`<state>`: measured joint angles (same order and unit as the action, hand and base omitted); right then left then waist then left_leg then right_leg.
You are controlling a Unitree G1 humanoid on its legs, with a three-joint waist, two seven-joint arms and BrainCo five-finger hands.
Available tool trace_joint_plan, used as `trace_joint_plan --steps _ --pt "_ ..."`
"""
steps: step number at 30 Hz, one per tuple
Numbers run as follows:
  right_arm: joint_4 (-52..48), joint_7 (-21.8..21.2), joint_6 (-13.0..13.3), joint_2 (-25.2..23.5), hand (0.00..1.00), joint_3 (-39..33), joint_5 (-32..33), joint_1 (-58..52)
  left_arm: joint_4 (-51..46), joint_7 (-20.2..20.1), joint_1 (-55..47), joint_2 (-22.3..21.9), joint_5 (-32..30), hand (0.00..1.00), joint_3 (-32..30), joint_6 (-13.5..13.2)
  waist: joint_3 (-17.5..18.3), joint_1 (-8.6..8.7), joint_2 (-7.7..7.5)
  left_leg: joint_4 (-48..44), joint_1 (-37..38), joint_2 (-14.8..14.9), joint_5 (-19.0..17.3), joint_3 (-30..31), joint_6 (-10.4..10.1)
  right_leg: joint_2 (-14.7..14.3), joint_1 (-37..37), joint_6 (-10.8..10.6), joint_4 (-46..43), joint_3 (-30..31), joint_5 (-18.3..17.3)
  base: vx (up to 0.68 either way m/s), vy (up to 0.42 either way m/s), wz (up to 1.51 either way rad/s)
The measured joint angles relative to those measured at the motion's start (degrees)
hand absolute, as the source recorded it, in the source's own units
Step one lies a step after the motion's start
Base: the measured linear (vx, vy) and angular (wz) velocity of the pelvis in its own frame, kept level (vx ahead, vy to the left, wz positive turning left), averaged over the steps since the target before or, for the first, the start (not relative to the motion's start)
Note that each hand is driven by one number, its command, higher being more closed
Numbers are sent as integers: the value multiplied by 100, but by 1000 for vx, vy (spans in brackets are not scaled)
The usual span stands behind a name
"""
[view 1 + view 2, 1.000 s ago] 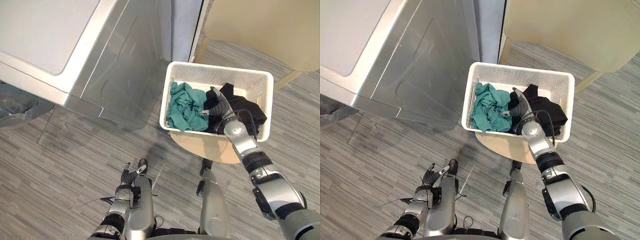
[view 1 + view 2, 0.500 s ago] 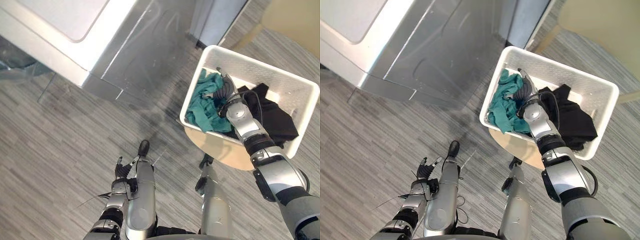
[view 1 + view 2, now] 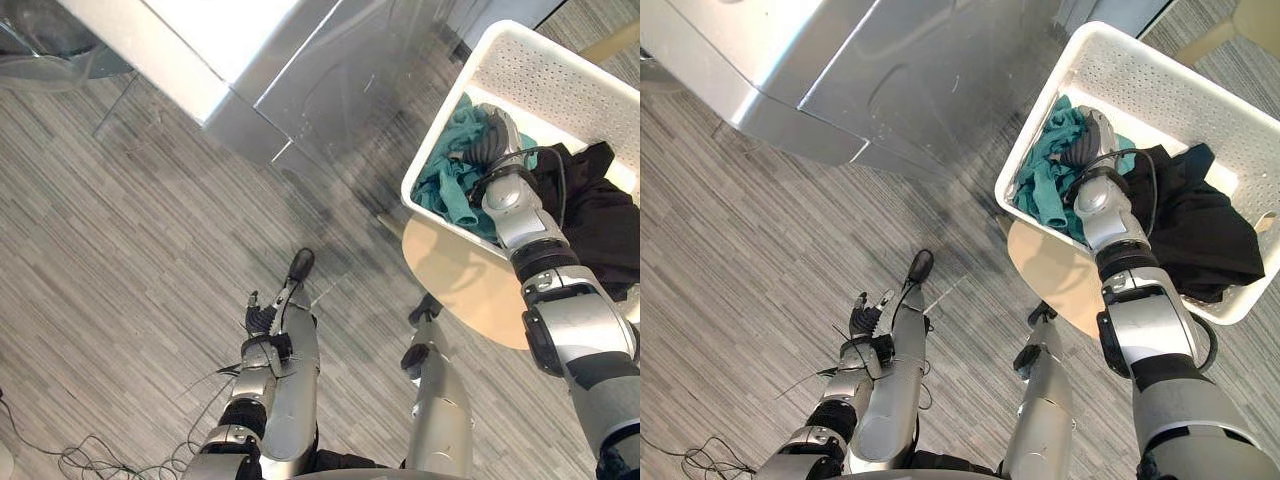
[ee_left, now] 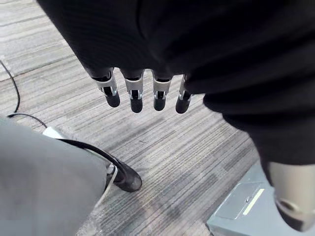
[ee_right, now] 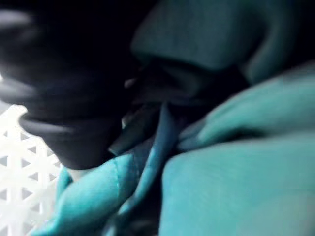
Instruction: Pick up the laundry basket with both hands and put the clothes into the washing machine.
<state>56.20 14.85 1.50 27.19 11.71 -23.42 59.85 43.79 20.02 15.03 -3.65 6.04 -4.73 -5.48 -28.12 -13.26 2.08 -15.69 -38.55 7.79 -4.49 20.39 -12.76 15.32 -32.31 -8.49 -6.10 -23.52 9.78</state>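
Laundry basket (image 3: 560,85) sits far right on round surface (image 3: 470,290), beside washing machine (image 3: 330,70). Right robot hand (image 3: 493,140) buried in its teal cloth (image 3: 450,190); grip cannot be told. Left robot hand (image 3: 262,318) near, fingers (image 4: 134,96) straight.

- Our left hand (image 4: 134,96) hangs with straight fingers above bare floor (image 3: 120,250), with our own leg close beside it.
- The washing machine (image 3: 890,70) walls off the floor's far side.
- A narrow strip of floor separates the machine from the laundry basket (image 3: 1160,95) on its chair.
- Inside the basket, teal clothes (image 3: 1045,185) crowd the machine-side wall around our right hand (image 3: 1090,145); a black garment (image 3: 1200,220) fills the other end.
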Motion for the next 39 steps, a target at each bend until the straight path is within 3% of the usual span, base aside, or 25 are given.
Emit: trace_joint_plan --steps 5,12,18,20,23,25,29,31,34,35,39 --pt "-90 -11 -194 -132 100 -19 -410 -83 -47 5 10 -127 41 0 -50 5 15 5 -27 -32 100 -2 14 -40 -13 27 41 -18 -99 29 -29 18 38 -1" --pt "-14 -276 -457 -324 100 -389 56 -567 289 -4 -71 -3 747 0 -226 -25 29 17 -55 -11 819 9 16 -265 -11 64 564 25 -189 207 -64 -3 33 -9" --pt "-720 -256 -572 -319 100 -1203 731 -1396 403 -155 -744 460 1355 0 -457 -14 74 322 -154 381 1874 49 37 -576 50 48 1301 22 -22 485 -60 -51 7 -17" --pt "-1247 -258 -593 -442 100 -1501 814 -2229 536 -271 -1214 515 1351 0 -720 -1 648 413 -356 536 2078 39 -2 -685 123 47 1504 -39 227 506 -23 11 19 -13" --pt "-2014 -257 -650 -722 100 -1935 867 -3130 685 -400 -1578 566 1352 0 -1131 59 1086 560 -568 714 2408 21 -57 -797 215 42 1864 -90 588 524 29 62 18 -9" --pt "-2855 -251 -668 -926 100 -2334 939 -3898 679 -507 -1834 597 1357 0 -1863 103 1531 634 -688 858 2685 4 -64 -900 223 39 2140 -118 858 558 152 112 25 -14" --pt "-3926 -205 -658 -947 100 -2975 995 -4451 144 -462 -1933 675 1523 0 -3270 121 2105 675 -654 976 3009 -6 -74 -1023 237 27 2439 -174 1102 640 212 103 12 -15" --pt "-4564 -39 -595 -945 100 -3162 1059 -4431 -490 -293 -1877 944 1666 0 -4056 100 2344 751 -644 980 3194 16 -77 -1122 235 -7 2570 -178 1172 747 217 64 -5 -22" --pt "-5172 75 -379 -918 100 -3182 1209 -4369 -1228 19 -1728 1392 1689 0 -4505 36 2549 762 -603 983 3418 51 -173 -1339 255 -41 2618 -172 1174 965 221 21 -2 -41" --pt "-5559 180 -269 -913 100 -3279 1229 -4367 -1980 321 -1615 1453 1381 0 -4553 -10 2629 757 -554 984 3512 50 -268 -1460 267 -42 2630 -158 1175 1077 232 -10 16 -38" --pt "-6071 304 -110 -880 100 -3279 1283 -4194 -3586 800 -1205 1814 780 0 -4149 -137 2778 813 -530 952 3742 31 -337 -1679 293 -31 2701 -138 1175 1300 232 -29 17 -29"
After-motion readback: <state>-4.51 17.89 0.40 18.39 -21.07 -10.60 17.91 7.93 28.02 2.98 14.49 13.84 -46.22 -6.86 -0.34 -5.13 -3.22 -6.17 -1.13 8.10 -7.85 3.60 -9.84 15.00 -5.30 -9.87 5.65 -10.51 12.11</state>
